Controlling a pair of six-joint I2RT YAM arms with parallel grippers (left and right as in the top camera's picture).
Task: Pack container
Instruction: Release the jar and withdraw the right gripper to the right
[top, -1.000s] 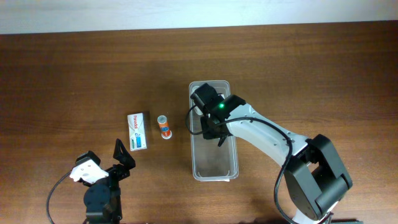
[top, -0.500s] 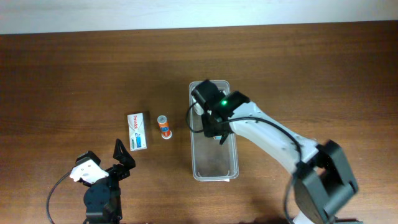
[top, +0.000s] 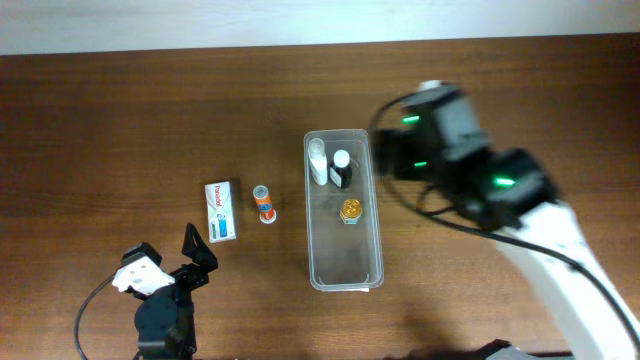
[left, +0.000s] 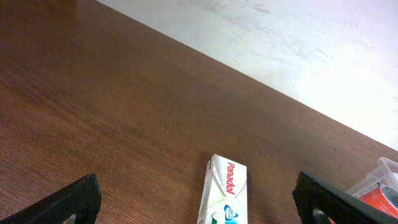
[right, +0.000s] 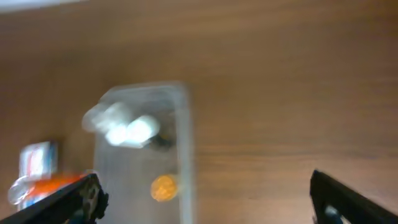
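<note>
step: Panadol box (top: 221, 210), orange bottle (top: 263, 204) outside container (top: 375, 240)
left end effector (left: 196, 186), right end effector (right: 214, 199): spread, empty
next: I'd grab bottle, container's 9 o'clock

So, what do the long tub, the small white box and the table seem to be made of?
The tub looks like clear plastic: the table shows through it. The white box looks like printed cardboard: sharp folded edges. The table looks like wood or wood-effect laminate: brown grain, slight sheen.
</note>
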